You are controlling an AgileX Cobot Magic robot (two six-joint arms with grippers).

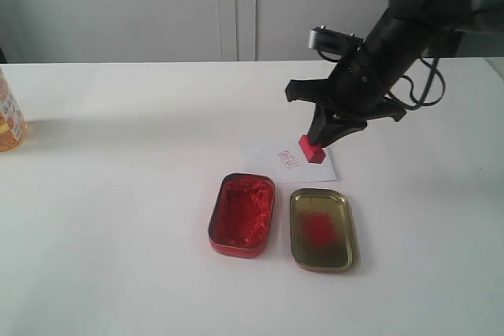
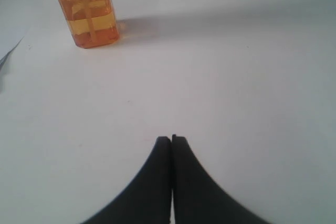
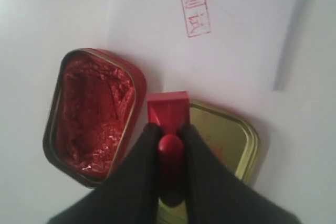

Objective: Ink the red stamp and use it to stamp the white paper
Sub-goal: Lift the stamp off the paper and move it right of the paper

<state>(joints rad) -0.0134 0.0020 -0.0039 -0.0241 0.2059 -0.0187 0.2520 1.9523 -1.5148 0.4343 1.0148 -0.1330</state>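
The right jaws grip the red stamp (image 1: 312,149) by its knob above the white paper (image 1: 268,160); I'd set it down to the right, off the paper (left jaws closed, empty).

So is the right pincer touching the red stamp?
Touching. In the right wrist view the right pincer grips the red stamp by its knob, with no gap visible.

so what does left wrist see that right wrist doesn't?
Left wrist only: an orange bottle and the left gripper, jaws shut on nothing. Right wrist only: the right gripper holding the red stamp, the red ink tin, the gold lid, the white paper with its red imprint. Both: the white tabletop.
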